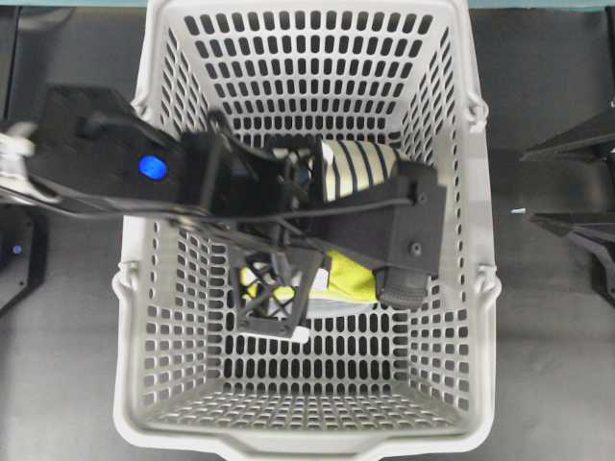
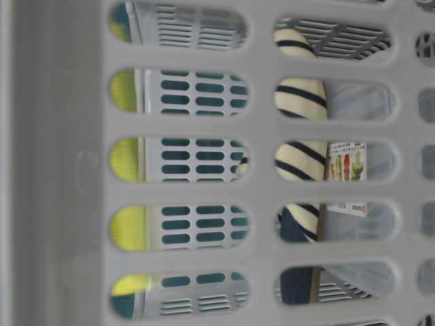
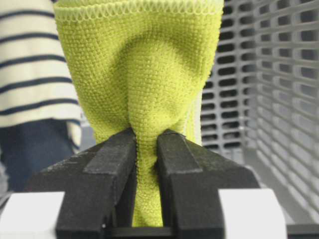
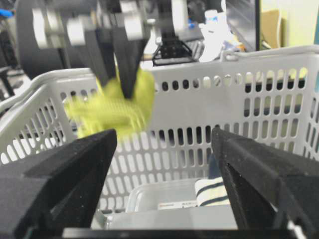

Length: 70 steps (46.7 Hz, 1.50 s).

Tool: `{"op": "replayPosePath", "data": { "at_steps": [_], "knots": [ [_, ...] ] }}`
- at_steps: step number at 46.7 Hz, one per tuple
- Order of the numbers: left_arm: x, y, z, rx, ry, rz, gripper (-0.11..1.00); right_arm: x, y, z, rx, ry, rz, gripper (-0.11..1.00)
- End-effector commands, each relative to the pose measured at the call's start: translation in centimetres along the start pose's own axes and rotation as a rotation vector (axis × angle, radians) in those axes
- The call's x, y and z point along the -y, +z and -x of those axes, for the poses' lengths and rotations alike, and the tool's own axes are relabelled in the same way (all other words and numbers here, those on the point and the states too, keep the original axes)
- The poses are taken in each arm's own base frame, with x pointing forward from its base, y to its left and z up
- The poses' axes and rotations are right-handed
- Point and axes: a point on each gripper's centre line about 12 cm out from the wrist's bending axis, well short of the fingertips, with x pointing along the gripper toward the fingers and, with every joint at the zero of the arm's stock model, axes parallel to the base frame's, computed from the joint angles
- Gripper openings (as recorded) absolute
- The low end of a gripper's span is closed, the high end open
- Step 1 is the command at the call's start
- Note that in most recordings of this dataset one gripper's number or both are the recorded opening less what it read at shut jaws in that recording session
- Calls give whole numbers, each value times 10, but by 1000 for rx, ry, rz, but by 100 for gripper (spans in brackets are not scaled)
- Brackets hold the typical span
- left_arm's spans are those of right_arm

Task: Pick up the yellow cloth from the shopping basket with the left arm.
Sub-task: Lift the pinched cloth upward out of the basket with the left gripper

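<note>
Basket (image 1: 144, 288) contains striped slipper (image 1: 360, 165); left gripper (image 3: 146, 149) pinches yellow cloth (image 3: 139, 74).

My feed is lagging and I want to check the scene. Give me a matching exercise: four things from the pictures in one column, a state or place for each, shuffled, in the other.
Things:
1. yellow cloth
2. left gripper
3. right gripper
4. striped slipper

States or places:
A. fingers wide apart, nothing between them
B. lying in the shopping basket, partly under the left arm
C. bunched up, hanging pinched between two black fingers
D. shut on terry fabric

Pairs: 1-C, 2-D, 3-A, 4-B
</note>
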Motion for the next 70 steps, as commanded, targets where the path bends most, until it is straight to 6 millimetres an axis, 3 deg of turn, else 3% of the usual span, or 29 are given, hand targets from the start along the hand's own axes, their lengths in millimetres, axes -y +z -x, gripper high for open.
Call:
{"op": "replayPosePath", "data": {
  "at_steps": [1,44,57,70],
  "knots": [
    [0,9,39,26,1,-3,9,-1,4,-1,20,4,-5,74],
    [0,14,36,3,1,-13,9,-1,6,0,29,4,-5,74],
    [1,1,35,32,1,-20,9,-1,6,1,30,5,-5,74],
    [2,-27,35,71,0,-6,9,-1,6,1,30,5,-5,74]
  ]
}}
